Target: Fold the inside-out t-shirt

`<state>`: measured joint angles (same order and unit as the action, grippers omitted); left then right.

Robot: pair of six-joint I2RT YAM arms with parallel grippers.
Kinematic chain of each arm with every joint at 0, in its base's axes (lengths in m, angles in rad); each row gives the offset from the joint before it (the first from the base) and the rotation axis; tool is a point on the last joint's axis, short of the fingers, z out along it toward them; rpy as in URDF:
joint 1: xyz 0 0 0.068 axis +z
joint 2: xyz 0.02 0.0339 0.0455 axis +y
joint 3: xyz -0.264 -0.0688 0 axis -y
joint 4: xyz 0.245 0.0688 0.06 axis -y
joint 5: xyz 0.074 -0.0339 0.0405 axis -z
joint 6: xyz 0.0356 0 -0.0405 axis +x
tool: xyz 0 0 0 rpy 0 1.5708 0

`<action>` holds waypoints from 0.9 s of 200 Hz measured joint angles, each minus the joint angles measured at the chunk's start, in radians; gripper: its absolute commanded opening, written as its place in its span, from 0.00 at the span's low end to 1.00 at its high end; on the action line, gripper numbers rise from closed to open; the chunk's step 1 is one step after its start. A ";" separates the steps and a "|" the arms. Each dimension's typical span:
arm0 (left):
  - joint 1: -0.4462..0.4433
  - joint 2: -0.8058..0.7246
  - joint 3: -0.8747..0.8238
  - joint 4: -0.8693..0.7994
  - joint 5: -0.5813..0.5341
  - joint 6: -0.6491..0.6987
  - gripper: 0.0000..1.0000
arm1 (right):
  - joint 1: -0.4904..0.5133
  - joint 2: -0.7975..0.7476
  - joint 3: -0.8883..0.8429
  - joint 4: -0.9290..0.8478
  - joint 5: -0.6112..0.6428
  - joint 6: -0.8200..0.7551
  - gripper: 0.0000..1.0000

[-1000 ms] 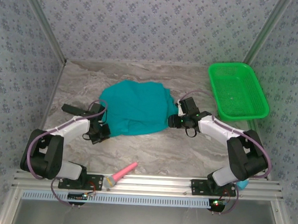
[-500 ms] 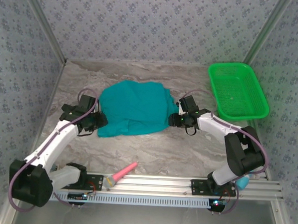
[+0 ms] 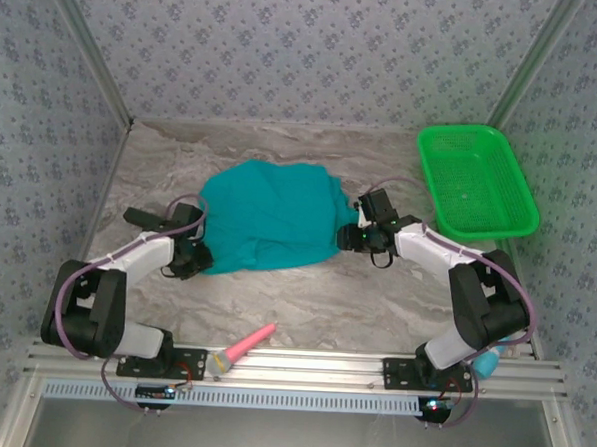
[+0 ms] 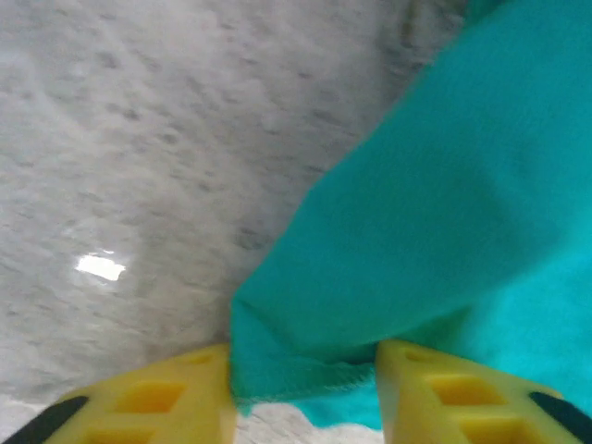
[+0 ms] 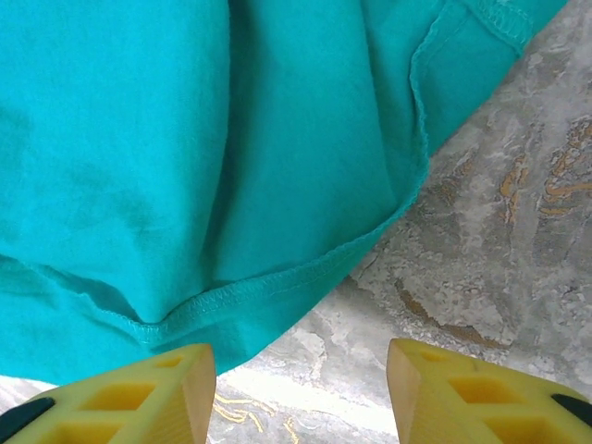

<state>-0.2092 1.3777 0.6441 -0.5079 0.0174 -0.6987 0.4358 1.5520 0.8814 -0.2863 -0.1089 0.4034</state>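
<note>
No readable text, label or number anywhere.

t-shirt (image 3: 271,219): plain teal (stitched hems in the same shade)
table (image 3: 364,307): grey-white marbled
basket (image 3: 475,182): bright green mesh
walls (image 3: 317,54): pale blue, small dark floral print
fingers (image 5: 139,393): yellow
arms (image 3: 142,250): white and black

A robotics test cell, not a home: two white-and-black arms are bolted to an aluminium rail (image 3: 301,362) at the near edge of a marble-patterned worktop (image 3: 305,294). Behind the worktop and to either side of it stand patterned fabric panels (image 3: 317,54) on metal framing, closing it in like a booth.
</note>
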 measured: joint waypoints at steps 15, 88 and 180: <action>0.006 0.006 0.016 -0.011 0.012 0.021 0.00 | -0.017 -0.004 0.000 -0.003 0.015 0.016 0.58; 0.008 -0.258 0.282 -0.206 0.096 0.055 0.00 | -0.110 0.050 0.047 -0.005 -0.022 0.117 0.55; 0.011 -0.308 0.351 -0.281 0.165 0.042 0.00 | -0.128 0.226 0.121 0.099 -0.153 0.397 0.00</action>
<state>-0.1978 1.0698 0.9947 -0.7891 0.1822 -0.6567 0.3080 1.7782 1.0019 -0.1875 -0.2619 0.8005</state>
